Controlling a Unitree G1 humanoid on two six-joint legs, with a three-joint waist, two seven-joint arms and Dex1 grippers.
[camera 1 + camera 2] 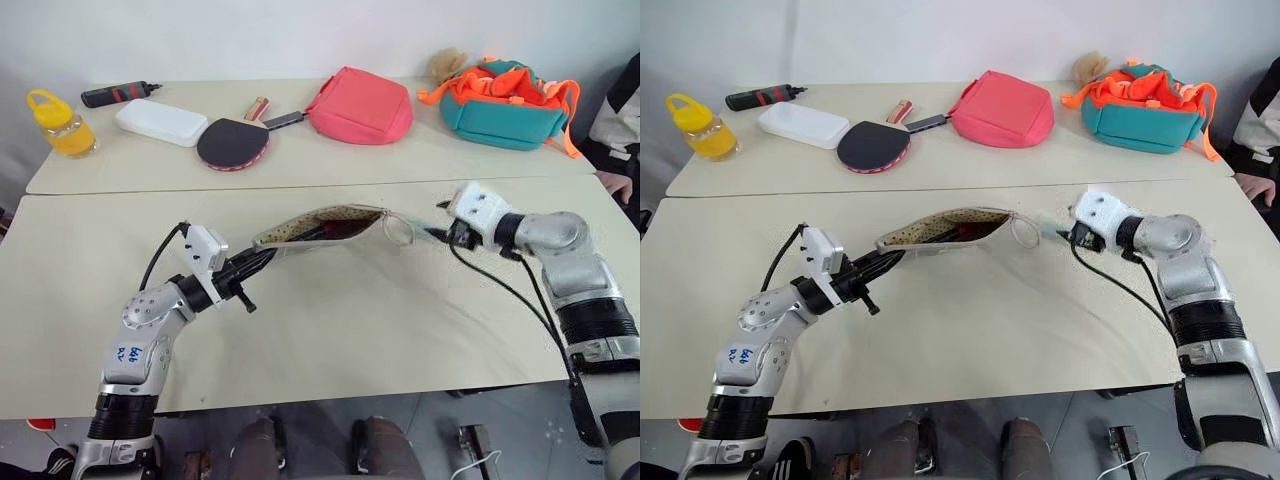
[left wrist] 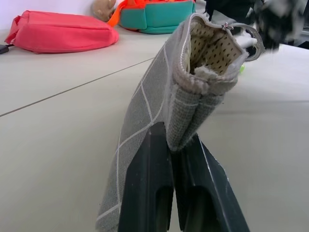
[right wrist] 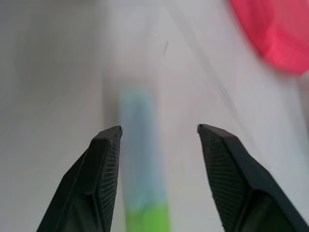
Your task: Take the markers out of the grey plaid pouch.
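The grey plaid pouch (image 1: 320,228) hung unzipped above the middle of the near worktop (image 1: 300,330), one end pinched tight in the left hand (image 2: 176,150), which held it at about 8 o'clock from the pouch. Its mouth gaped toward 12 o'clock, and something dark red and black, probably the black marker (image 1: 335,232), lay inside. The right hand (image 3: 157,140), at 3 o'clock beside the loop strap (image 1: 398,228), stood with fingers apart, empty, over the mint-white marker (image 3: 140,183) lying on the worktop below it. One marker seemed out, one left to draw.

Behind, the far worktop (image 1: 130,165) against a pale wall carried a pink pouch (image 1: 360,105), a teal bag (image 1: 505,100), a paddle (image 1: 233,143), a white case (image 1: 160,122) and a yellow bottle (image 1: 62,125).
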